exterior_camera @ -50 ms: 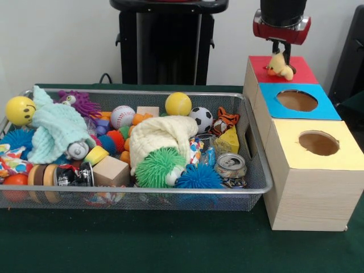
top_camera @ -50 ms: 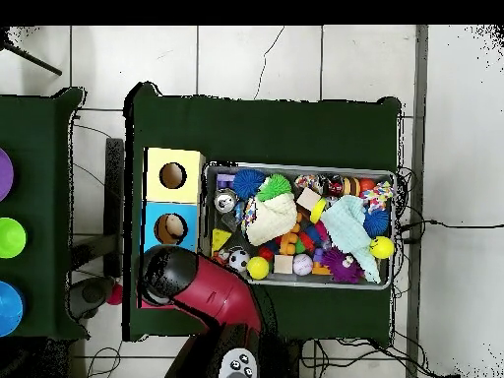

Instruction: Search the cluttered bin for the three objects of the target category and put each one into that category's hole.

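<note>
My gripper (exterior_camera @ -50 ms: 282,55) hangs over the red-topped box (exterior_camera @ -50 ms: 301,73) at the far right, shut on a small yellow plush animal (exterior_camera @ -50 ms: 280,66) that dangles just above the red surface. The red box's hole is hidden behind the toy. In line with it stand a blue-topped box (exterior_camera @ -50 ms: 324,109) and a yellow-topped box (exterior_camera @ -50 ms: 290,136), each with a round hole. In the overhead view the arm's wrist (top_camera @ -50 ms: 172,276) covers the red box and the gripper. An orange tiger toy (exterior_camera @ -50 ms: 226,120) lies in the wire bin (exterior_camera @ -50 ms: 256,186) near its right end.
The bin holds a soccer ball (exterior_camera @ -50 ms: 200,118), a yellow ball (exterior_camera @ -50 ms: 178,103), a cream knit cloth (exterior_camera @ -50 ms: 162,133), a green spiky ball (exterior_camera @ -50 ms: 154,168), a can (exterior_camera @ -50 ms: 230,165), a wooden block (exterior_camera @ -50 ms: 111,170) and a mint cloth (exterior_camera @ -50 ms: 57,131). A second table (top_camera @ -50 ms: 39,217) stands beside this one in the overhead view.
</note>
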`<state>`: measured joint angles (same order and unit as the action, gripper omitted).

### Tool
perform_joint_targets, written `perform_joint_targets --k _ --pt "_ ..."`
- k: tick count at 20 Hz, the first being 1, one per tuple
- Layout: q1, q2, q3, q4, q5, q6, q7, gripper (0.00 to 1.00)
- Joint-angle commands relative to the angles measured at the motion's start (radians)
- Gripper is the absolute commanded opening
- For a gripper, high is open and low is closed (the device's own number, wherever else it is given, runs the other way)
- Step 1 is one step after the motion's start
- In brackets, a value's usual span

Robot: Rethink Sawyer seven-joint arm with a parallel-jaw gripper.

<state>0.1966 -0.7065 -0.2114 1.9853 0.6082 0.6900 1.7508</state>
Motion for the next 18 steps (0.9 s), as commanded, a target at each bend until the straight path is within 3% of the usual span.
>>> perform_joint_targets --k 1,7,14,18 --pt "0.020 0.001 0.094 0.133 0.040 0.070 0.253 0.00" --pt "-0.002 0.017 0.043 0.116 -0.078 0.115 0.172 0.00" --pt "-0.011 0.040 0.030 0.109 -0.111 0.056 0.155 0.00" --pt "-0.010 0.035 0.038 0.106 -0.076 -0.003 0.182 0.00"
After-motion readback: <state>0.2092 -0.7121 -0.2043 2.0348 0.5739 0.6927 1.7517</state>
